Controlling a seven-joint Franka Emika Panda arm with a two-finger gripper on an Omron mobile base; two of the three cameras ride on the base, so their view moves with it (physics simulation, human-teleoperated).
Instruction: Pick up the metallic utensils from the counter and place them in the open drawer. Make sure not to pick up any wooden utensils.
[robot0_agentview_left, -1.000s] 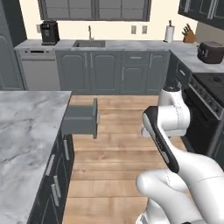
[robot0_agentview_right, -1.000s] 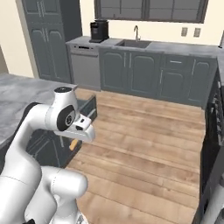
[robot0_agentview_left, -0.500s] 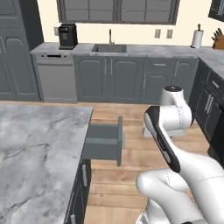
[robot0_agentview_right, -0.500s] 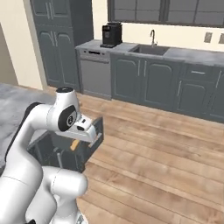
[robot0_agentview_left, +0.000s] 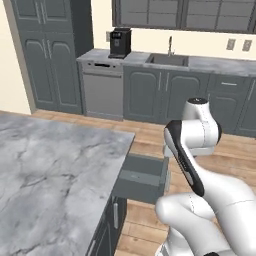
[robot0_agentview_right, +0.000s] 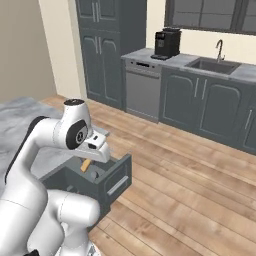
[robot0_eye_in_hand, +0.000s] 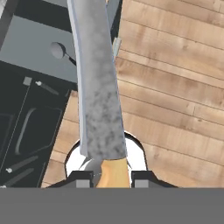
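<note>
My gripper (robot0_eye_in_hand: 111, 177) is shut on the knife (robot0_eye_in_hand: 98, 96), clamping its short orange handle while the grey-blue blade points away from the hand. In the right base view the gripper (robot0_agentview_right: 90, 161) holds the knife (robot0_agentview_right: 86, 165) just above the open drawer (robot0_agentview_right: 116, 182). The round grey-headed utensil (robot0_eye_in_hand: 57, 50) with a thin dark handle lies on the floor of the drawer (robot0_eye_in_hand: 30, 41). The drawer (robot0_agentview_left: 142, 176) juts out from the end of the marble counter (robot0_agentview_left: 50, 170), and my arm hides the hand in the left base view.
Bare wooden floor (robot0_agentview_right: 190, 170) runs beyond the drawer. Along the far wall stand grey cabinets with a dishwasher (robot0_agentview_left: 101, 90), a coffee machine (robot0_agentview_left: 120, 42) and a sink (robot0_agentview_left: 167, 59). Tall cabinets (robot0_agentview_right: 107, 45) rise at the left.
The whole picture has shifted in both base views, so the base has moved. The drawer now sits closer under the hand. The knife stays gripped.
</note>
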